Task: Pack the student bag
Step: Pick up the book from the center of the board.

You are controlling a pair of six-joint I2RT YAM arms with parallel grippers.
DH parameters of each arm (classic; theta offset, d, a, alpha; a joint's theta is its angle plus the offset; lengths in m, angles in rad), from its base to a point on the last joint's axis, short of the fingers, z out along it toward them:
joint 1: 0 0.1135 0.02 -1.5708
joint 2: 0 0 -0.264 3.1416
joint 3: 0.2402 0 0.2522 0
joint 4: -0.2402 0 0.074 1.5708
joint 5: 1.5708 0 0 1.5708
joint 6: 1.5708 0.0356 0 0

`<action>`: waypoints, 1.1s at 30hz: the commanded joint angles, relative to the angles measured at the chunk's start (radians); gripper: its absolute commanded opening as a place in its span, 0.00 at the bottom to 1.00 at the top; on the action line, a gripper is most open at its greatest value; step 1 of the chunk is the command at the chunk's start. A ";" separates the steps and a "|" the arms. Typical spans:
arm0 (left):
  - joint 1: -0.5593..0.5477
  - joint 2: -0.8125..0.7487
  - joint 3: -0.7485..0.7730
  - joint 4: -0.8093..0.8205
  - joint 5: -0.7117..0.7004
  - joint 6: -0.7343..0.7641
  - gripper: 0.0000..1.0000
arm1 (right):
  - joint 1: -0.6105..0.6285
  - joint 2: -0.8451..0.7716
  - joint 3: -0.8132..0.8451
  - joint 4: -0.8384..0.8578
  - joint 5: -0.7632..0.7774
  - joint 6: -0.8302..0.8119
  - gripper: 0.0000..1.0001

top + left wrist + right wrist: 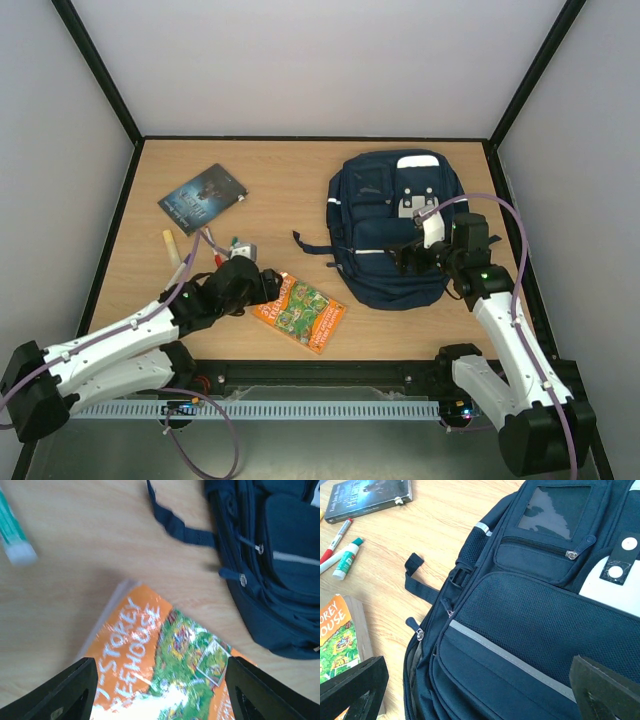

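Wooden counter (290,170) under pale walls with black frame rails, and both arms are bolted at its near edge. Nearest on the left, the left arm (120,345) reaches forward and to the right, low over the counter. Its left jaws stand wide, one finger on either side of the wrist view, right above the far-left end of the orange paperback (160,670). Whether they touch the cover, I cannot tell. That book lies flat and skewed, with a green treehouse picture and the title partly readable.

Over on the right, the right arm (510,340) rises and bends in over the student bag (375,200). The right jaws are spread wide and hang above the bag's lower front, holding nothing.

The bag lies flat on its back on the right half of the counter, bottom end towards the arms. Its mesh pocket, grey reflective stripe (510,657) and zipped front pocket face up, and the light grey buckle patch (615,580) shows further up. A dark strap (312,245) trails out to its left, pointing away from the orange book.

Beyond the left jaws lies a small cluster: a green-and-white glue stick (347,558), a red marker (335,541) beside it and a pale yellowish stick (172,245). Farthest back on the left, a dark-covered book (203,197) lies flat and tilted.
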State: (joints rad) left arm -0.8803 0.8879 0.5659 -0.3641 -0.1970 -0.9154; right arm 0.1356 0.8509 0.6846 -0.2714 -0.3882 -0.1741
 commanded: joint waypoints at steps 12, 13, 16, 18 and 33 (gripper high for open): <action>0.010 0.152 -0.173 0.079 0.186 -0.253 0.83 | -0.002 0.224 0.029 -0.120 -0.271 -0.104 0.91; 0.014 0.157 -0.188 0.100 0.179 -0.261 0.84 | 0.000 0.235 0.033 -0.121 -0.277 -0.105 0.91; 0.036 0.187 -0.215 0.164 0.187 -0.266 0.85 | 0.004 0.248 0.029 -0.115 -0.275 -0.103 0.90; 0.057 0.217 -0.219 0.194 0.194 -0.268 0.86 | 0.006 0.257 0.027 -0.115 -0.273 -0.101 0.90; 0.118 0.581 0.042 0.282 0.111 -0.013 0.93 | 0.006 0.246 0.019 -0.120 -0.235 -0.101 0.90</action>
State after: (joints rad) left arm -0.7807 1.3735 0.5854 0.0185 -0.0345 -1.0115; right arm 0.1379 1.1210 0.6910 -0.3458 -0.6197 -0.2630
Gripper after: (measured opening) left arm 0.915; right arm 0.899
